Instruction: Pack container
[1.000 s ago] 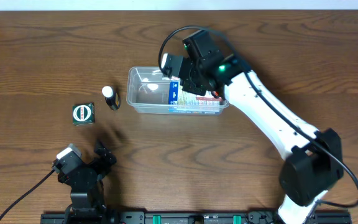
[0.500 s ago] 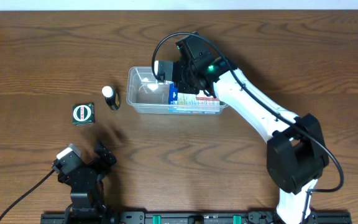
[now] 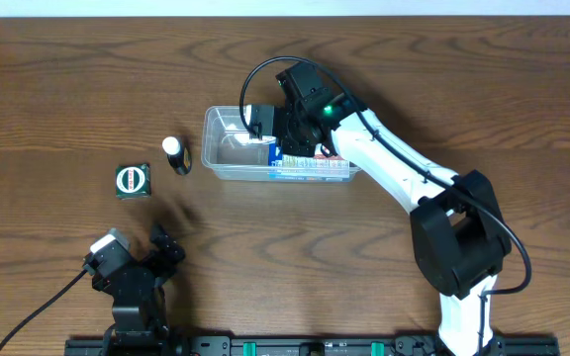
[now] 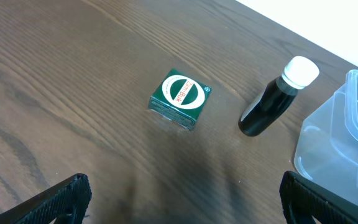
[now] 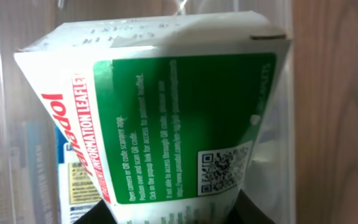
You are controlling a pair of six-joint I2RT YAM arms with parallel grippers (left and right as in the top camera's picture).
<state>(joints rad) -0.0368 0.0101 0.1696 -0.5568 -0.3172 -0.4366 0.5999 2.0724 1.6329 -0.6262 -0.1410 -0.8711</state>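
**Entry: packing, carton going in.**

- Container (image 3: 224,148): one, clear tub, our landmark, mid-table.
- Right gripper (image 3: 287,131): one, over the container's middle, jaws closed on the green-and-white carton (image 5: 179,112), which sits tilted inside the tub.
- Blue carton (image 5: 42,149): one, lying in the container beside the held one. We count two cartons inside and cannot tell if there are more.
- Dark bottle (image 3: 174,155): one, white cap, just left of the container.
- Green box (image 3: 132,180): one, round label, left of the container beyond the bottle.
- Left gripper (image 4: 184,182): one, jaws wide apart and empty, well apart from the container.

Handling note: we judge the carton should be levelled against its neighbour, lowered to the floor, and released only once it is below the rim.
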